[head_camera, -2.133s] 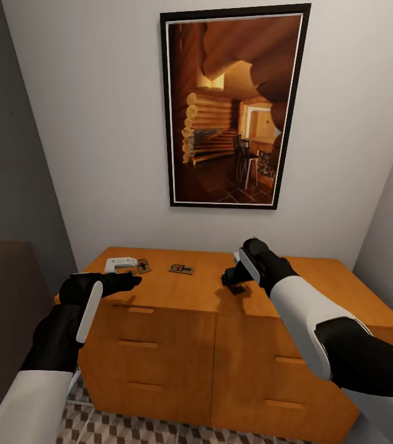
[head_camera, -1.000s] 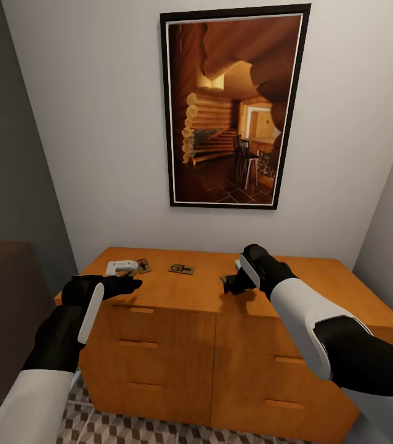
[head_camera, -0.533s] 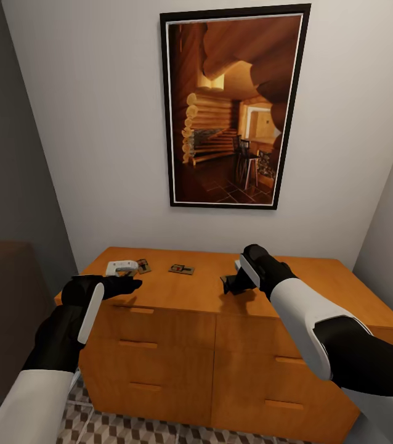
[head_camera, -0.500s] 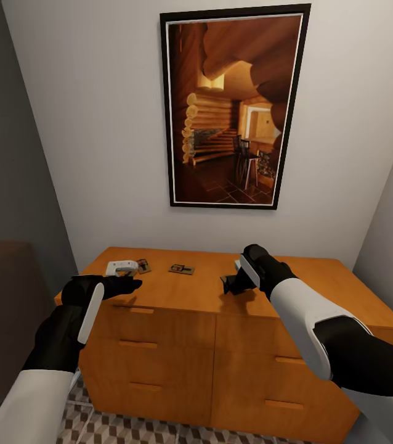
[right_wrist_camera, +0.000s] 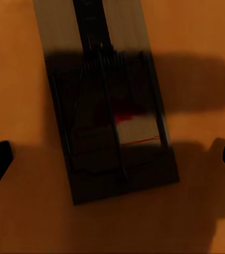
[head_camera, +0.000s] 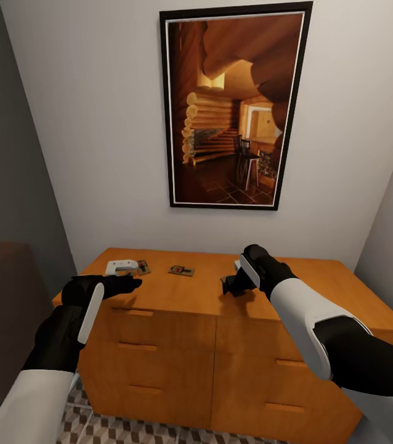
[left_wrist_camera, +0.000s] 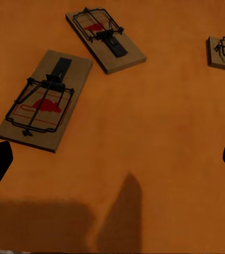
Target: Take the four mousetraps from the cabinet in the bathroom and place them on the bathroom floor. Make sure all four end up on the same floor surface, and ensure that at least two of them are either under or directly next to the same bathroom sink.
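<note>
Mousetraps still lie on the cabinet (head_camera: pixel 233 320) worktop, and little has changed beyond your right hand (right_wrist_camera: pixel 112 159) easing lower, fingers spread over one mousetrap (right_wrist_camera: pixel 110 106), while your left hand (left_wrist_camera: pixel 112 159) hovers spread beside two others (left_wrist_camera: pixel 41 100), so nothing is gripped yet.

Four flat wooden mousetraps (left_wrist_camera: pixel 45 99) (left_wrist_camera: pixel 105 38) (left_wrist_camera: pixel 224 53) (right_wrist_camera: pixel 106 100), wire bars set, lie apart on the orange cabinet (head_camera: pixel 178 293) top.

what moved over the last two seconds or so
The right gripper came down slightly over the cabinet, above a mousetrap, jaws open. The left gripper barely moved. The mousetraps on top stayed put.
</note>
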You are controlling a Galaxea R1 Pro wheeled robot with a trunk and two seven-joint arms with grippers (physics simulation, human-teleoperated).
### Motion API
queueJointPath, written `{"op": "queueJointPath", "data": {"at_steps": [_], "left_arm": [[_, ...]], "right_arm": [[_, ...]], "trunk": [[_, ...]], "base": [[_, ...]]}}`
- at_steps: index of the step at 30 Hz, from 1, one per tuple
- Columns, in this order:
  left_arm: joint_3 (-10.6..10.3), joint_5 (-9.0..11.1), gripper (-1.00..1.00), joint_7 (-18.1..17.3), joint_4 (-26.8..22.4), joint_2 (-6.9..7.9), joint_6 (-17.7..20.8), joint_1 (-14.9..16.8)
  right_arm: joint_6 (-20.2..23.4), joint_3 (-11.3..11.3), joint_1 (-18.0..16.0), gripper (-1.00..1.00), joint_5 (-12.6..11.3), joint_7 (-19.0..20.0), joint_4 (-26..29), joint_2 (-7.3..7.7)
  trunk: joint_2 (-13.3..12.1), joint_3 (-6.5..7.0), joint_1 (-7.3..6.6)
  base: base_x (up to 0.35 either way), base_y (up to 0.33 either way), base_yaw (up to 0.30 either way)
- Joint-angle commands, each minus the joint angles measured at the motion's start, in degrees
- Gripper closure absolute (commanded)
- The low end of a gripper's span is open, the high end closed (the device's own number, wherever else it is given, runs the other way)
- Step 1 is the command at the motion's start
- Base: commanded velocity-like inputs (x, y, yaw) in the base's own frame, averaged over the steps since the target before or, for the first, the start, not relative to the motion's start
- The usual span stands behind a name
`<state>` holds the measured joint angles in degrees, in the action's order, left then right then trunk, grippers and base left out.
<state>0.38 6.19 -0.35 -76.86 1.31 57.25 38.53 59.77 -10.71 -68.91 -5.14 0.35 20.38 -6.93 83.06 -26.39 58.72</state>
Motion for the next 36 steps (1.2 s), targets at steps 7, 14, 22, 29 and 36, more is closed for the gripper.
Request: {"op": "queueJointPath", "data": {"at_steps": [7,14,22,29,36], "left_arm": [[0.0,0.3,-1.0,0.0,0.0,0.01,-0.3,0.0],[0.0,0.3,-1.0,0.0,0.0,0.01,-0.4,0.0],[0.0,0.3,-1.0,0.0,0.0,0.0,-0.4,0.0],[0.0,0.3,-1.0,0.0,0.0,-0.01,-0.4,0.0],[0.0,0.3,-1.0,0.0,0.0,0.01,-0.4,0.0]], "right_arm": [[0.2,-0.6,0.0,-1.0,0.9,-0.1,-0.3,0.07],[0.2,-0.6,0.0,-1.0,0.9,-0.1,-0.3,0.07],[0.2,-0.6,0.0,-1.0,0.9,-0.1,-0.3,0.07],[0.2,-0.6,0.0,1.0,0.8,0.1,-0.6,0.07],[0.2,-0.8,0.0,1.0,0.8,0.6,-1.2,0.15]], "trunk": [[0.0,-0.08,0.01],[0.0,-0.08,0.01],[0.0,-0.08,0.01],[0.0,-0.08,0.01],[0.0,-0.08,0.01]], "base": [[0.015,0.0,0.0],[0.004,0.0,0.0],[0.0,0.0,0.0],[0.0,0.0,0.0],[0.0,0.0,0.0]]}}
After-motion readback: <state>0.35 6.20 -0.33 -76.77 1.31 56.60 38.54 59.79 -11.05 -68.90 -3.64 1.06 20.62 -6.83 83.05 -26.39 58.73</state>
